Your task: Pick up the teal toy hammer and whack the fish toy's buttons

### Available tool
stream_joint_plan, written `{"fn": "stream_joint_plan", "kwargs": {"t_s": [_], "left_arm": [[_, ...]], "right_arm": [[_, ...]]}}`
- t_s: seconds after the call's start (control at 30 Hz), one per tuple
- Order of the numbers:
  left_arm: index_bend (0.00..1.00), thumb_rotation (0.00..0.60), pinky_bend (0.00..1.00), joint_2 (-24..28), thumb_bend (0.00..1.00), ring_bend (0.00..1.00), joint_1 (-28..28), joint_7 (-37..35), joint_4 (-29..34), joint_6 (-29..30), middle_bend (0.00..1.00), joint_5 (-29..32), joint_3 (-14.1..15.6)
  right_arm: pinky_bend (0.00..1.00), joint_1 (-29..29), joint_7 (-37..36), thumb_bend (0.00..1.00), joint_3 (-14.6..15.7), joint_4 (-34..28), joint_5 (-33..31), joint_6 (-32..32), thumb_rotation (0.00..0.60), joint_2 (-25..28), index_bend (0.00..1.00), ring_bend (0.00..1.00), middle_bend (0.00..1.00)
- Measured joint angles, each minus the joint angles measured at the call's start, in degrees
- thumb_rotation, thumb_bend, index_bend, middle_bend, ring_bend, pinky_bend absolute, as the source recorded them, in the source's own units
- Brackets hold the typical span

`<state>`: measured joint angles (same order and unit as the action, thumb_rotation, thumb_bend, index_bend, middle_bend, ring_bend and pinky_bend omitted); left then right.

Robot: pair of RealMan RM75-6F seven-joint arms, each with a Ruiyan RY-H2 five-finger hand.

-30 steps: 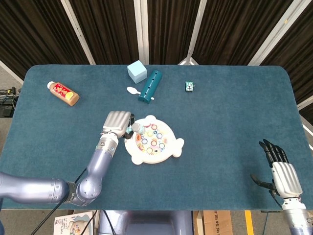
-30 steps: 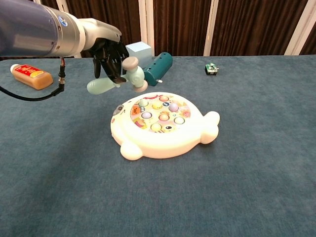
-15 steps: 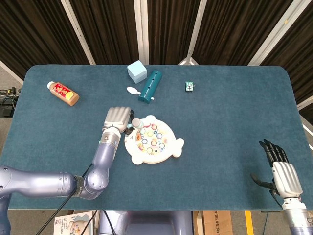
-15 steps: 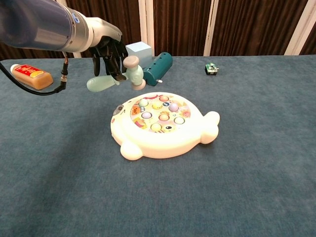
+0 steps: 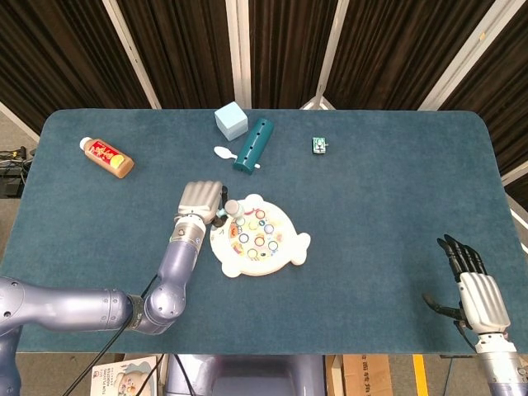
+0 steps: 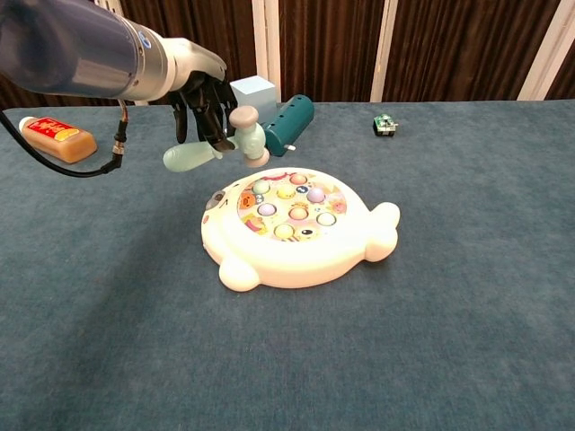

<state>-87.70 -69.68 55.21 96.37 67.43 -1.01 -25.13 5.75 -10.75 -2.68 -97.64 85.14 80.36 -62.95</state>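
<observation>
Left hand [image 6: 199, 90] grips the hammer [image 6: 223, 144] by the head end of its handle, fingers curled down around it. Hammer is in the air, just off the back-left edge of the fish toy [image 6: 292, 229], head not touching any button. Right hand [image 5: 481, 299] sits at the table's [image 5: 388, 190] near right corner, fingers apart, holding nothing, well clear of the job.

Step in hand, as I read it: bring the head down on a button. The closest ones are the back-left buttons [image 6: 262, 187]. To do it well: shift the head slightly further over the toy so it lands square on one button, not the rim, then make a short downward flick from the wrist. The toy is loose on the cloth, so a glancing hit would probably skid it. Grip looks sound but sits close to the head, so the swing arc is short; small strokes should do.

Orientation: hammer's long axis runs roughly left-right in the chest view, near level. The rounded butt end points left, away from the toy; the head is at the right end, nearest the toy. The head's own axis is tilted, pink face up and back, lower face angled down toward the toy.

Fish toy lies flat, tail to the right and rounded nose to the left in the chest view.
</observation>
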Motion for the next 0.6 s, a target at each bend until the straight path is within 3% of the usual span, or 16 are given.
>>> {"fn": "stream_joint_plan", "kwargs": {"t_s": [0.6], "left_arm": [[0.66, 0.6, 0.51, -3.9, 0.62, 0.41, -1.8, 0.6, -4.3, -1.2, 0.54, 1.3, 2.7]], "right_arm": [[0.0, 0.0, -0.5, 0.24, -0.1, 0.0, -0.2, -0.2, 0.6, 0.1, 0.0, 0.0, 0.0]]}}
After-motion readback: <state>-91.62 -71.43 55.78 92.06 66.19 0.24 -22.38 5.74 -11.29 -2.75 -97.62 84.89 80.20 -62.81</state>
